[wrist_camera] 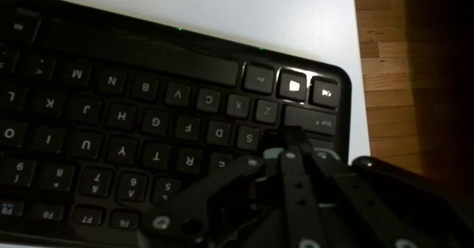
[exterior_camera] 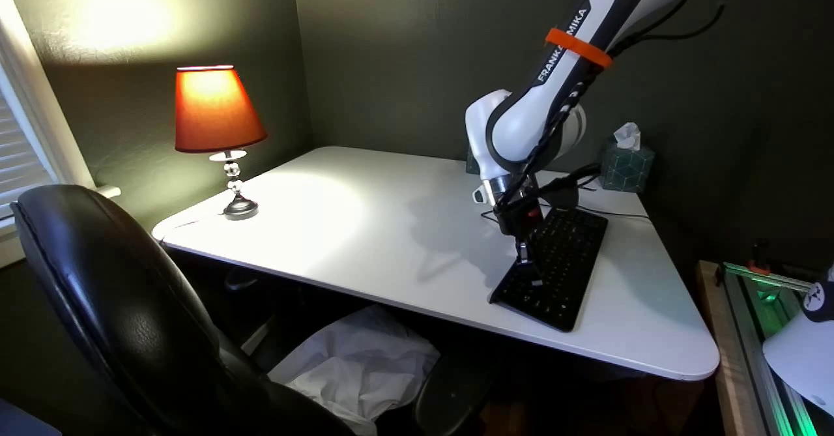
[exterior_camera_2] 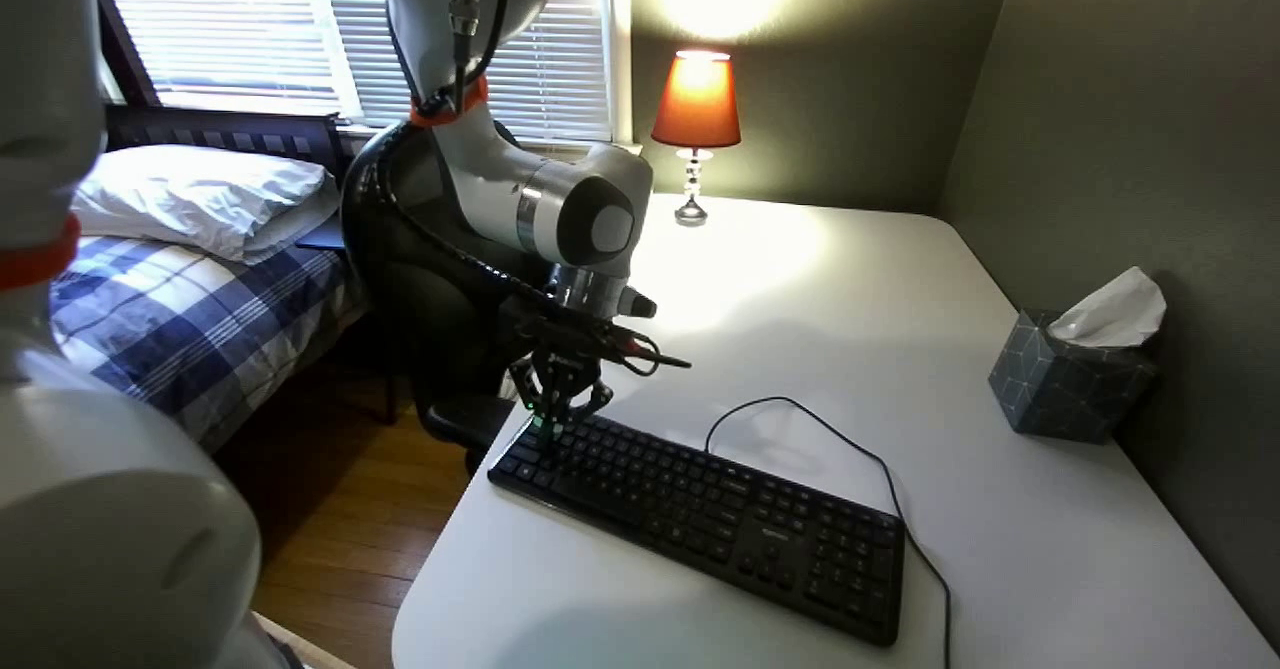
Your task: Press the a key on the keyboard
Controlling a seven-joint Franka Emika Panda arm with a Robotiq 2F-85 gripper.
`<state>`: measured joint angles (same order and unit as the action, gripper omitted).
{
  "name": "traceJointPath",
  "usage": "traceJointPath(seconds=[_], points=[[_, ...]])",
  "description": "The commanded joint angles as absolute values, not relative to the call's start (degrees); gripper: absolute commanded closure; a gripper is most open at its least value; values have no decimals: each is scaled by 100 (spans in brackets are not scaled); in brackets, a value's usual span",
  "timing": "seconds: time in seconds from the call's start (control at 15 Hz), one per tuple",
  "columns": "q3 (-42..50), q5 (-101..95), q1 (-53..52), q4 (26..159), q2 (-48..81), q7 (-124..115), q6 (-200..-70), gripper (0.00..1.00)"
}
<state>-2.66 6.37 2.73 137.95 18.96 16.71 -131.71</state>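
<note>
The black keyboard (exterior_camera: 565, 260) lies flat on the white desk near its edge; it also shows in an exterior view (exterior_camera_2: 720, 519) with its cable (exterior_camera_2: 800, 409). In the wrist view the keyboard (wrist_camera: 122, 116) appears upside down, with letters readable. My gripper (wrist_camera: 283, 138) is shut and empty, its tips pointing down just beside the S key (wrist_camera: 248, 137), between the Z key (wrist_camera: 266, 111) and the Caps Lock area. The A key is mostly hidden under the fingertips. In both exterior views the gripper (exterior_camera: 529, 273) (exterior_camera_2: 548, 429) is at the keyboard's left end. I cannot tell whether the tips touch a key.
The white desk (exterior_camera: 391, 227) carries a lit orange lamp (exterior_camera: 218, 110) at its far end and a tissue box (exterior_camera_2: 1070, 379) near the wall. A black office chair (exterior_camera: 124, 305) stands at the desk's front edge. A bed (exterior_camera_2: 200, 289) is beyond it.
</note>
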Motion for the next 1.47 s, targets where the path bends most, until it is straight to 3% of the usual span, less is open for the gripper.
traceJointPath(seconds=[0.0,1.4], points=[[-261,593,263,13686,2067,1530,-13219,100],[-256,617,296,13820,1931,1474,-13264,100]])
